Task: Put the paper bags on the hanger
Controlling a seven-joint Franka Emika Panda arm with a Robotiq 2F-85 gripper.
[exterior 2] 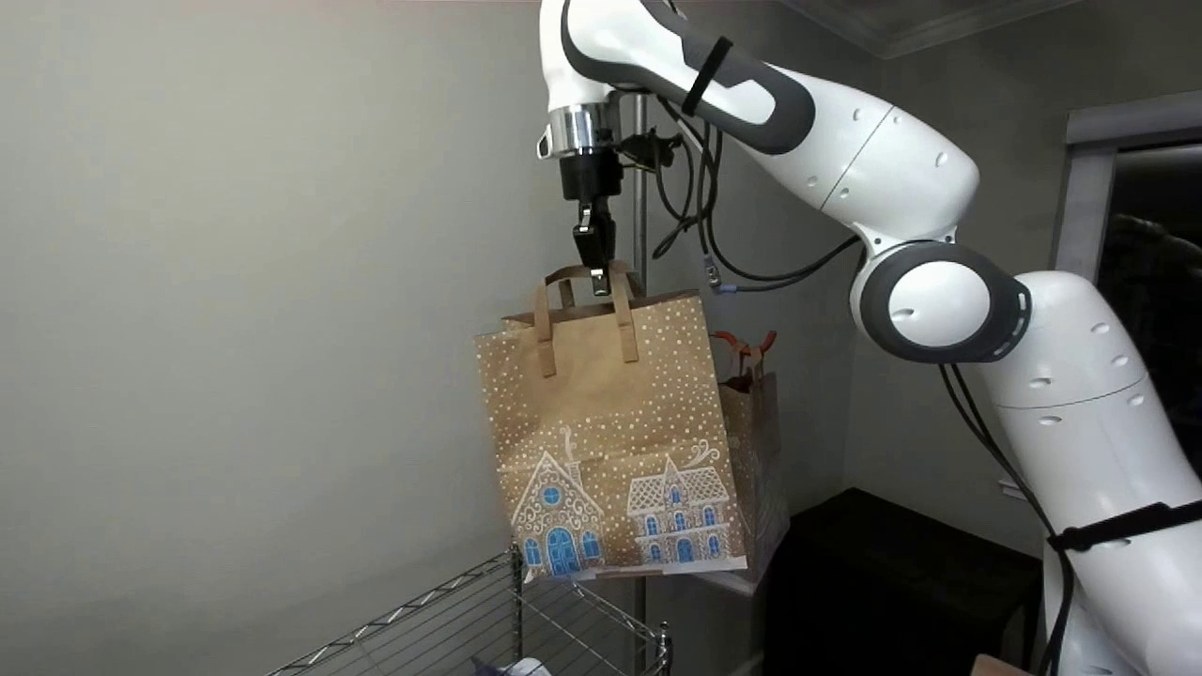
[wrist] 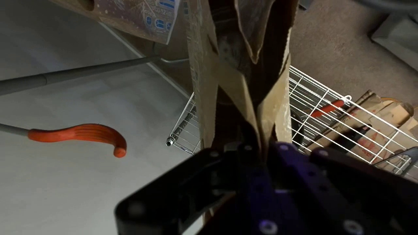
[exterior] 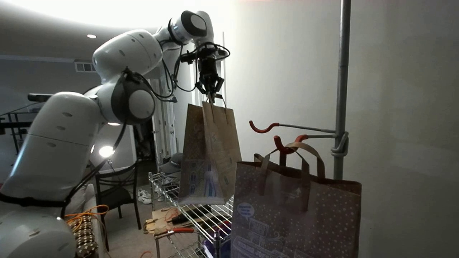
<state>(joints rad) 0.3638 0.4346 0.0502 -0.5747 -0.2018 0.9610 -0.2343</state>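
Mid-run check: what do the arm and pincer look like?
The arm is glossy white and rounded, with dark grey joint bands, round white caps and black straps; black cables loop beside it. A silver collar joins it to the pincer, which is black, with hinged linkages and shiny bolt heads.

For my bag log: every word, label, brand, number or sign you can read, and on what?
Hanging bag, bottom lettering: apparently "TRADER JOE'S", blurred.
Hanging bag, speech bubble: too blurred to read.
Held bag, side print: too faint to read.
Brown packaging, red marks: too blurred to read.
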